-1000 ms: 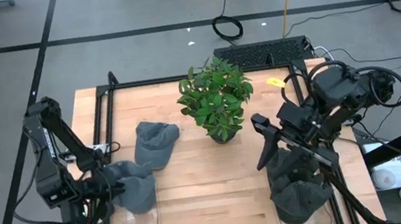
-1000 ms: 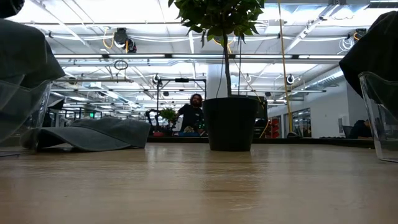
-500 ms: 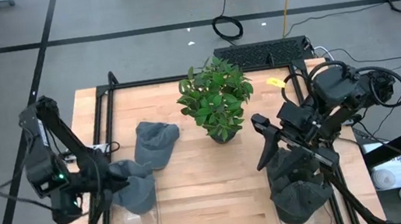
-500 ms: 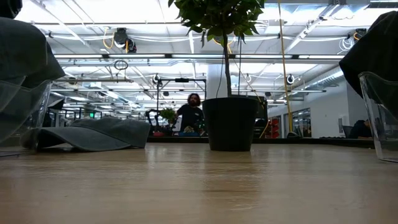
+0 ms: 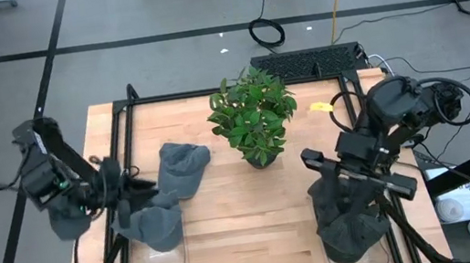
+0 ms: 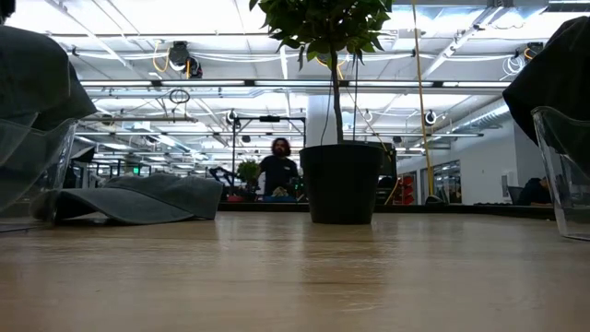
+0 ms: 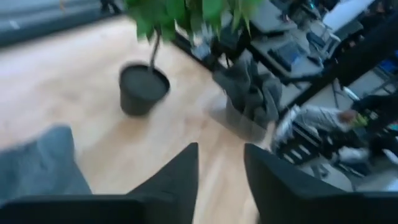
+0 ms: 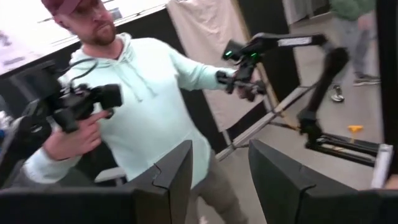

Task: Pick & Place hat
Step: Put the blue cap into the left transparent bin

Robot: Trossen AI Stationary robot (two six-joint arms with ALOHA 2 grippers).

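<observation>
We find one grey hat (image 5: 182, 168) lying loose on the wooden table (image 5: 230, 224), between the left-hand clear bin (image 5: 157, 262) and the potted plant (image 5: 253, 115); in the low view it sits flat on the board (image 6: 138, 198), apart from the pot (image 6: 343, 183). More grey hats (image 5: 154, 224) are heaped on that left bin, and another heap (image 5: 350, 217) fills the right-hand bin (image 5: 364, 261), whose clear wall shows at the low view's edge (image 6: 562, 166).

The left gripper (image 5: 124, 191) is at the table's left edge, just beside the left heap; we cannot make out from above whether it touches the fabric. Its wrist view shows the two dark fingers (image 7: 174, 180) standing apart with bare table between them and nothing clamped, grey fabric (image 7: 37, 168) off to one side. That picture is blurred, so detail beyond the pot and the far heap is hard to read.

The right gripper (image 5: 312, 156) is raised over the right heap. Its fingers (image 8: 171, 174) stand apart with nothing between them; past them we see a person in a pale hoodie (image 8: 143, 124) holding a dark handheld device (image 8: 81, 102).

Another person (image 6: 275, 171) stands far behind the plant in the low view, partly cut off by the table edge.

We can read no brands, labels or writing anywhere.
</observation>
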